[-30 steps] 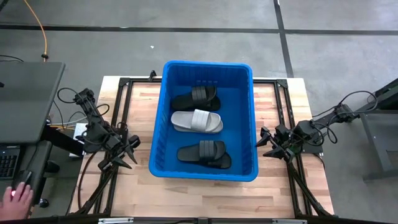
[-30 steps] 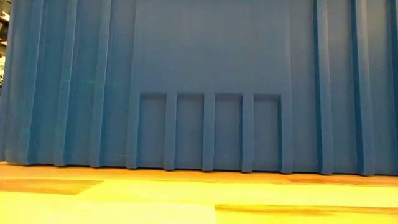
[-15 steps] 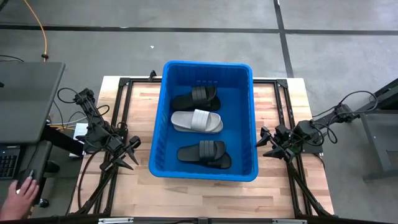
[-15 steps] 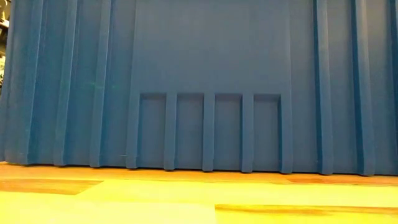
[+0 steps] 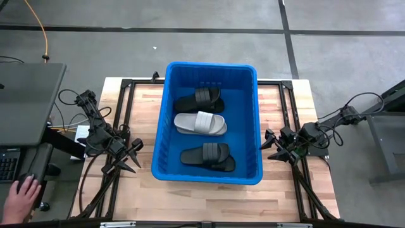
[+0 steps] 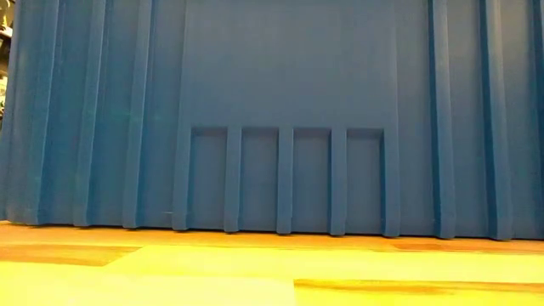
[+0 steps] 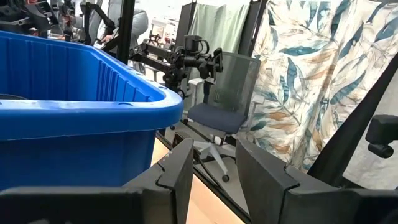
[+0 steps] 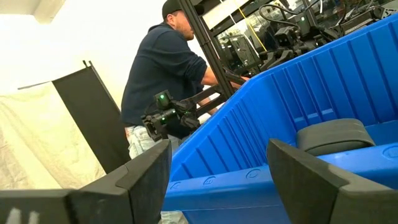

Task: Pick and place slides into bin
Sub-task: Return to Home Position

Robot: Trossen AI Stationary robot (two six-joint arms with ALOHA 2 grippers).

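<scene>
Blue bin (image 5: pixel 212 66) is sitting between the two pincers, holding three slides (image 5: pixel 200 123). Left pincer (image 5: pixel 133 156) and right pincer (image 5: pixel 267 144) are parking just beside its walls, fingers spread and empty. Any final settling should be going slowly, keeping clear of the rim.

Top view: blue bin (image 5: pixel 212 65) on bench (image 5: pixel 142 107) holding a black slide (image 5: pixel 200 99), grey slide (image 5: pixel 200 123) and second black slide (image 5: pixel 208 157). The left tool (image 5: pixel 133 155) and right tool (image 5: pixel 267 144) flank it, fingers spread.
</scene>
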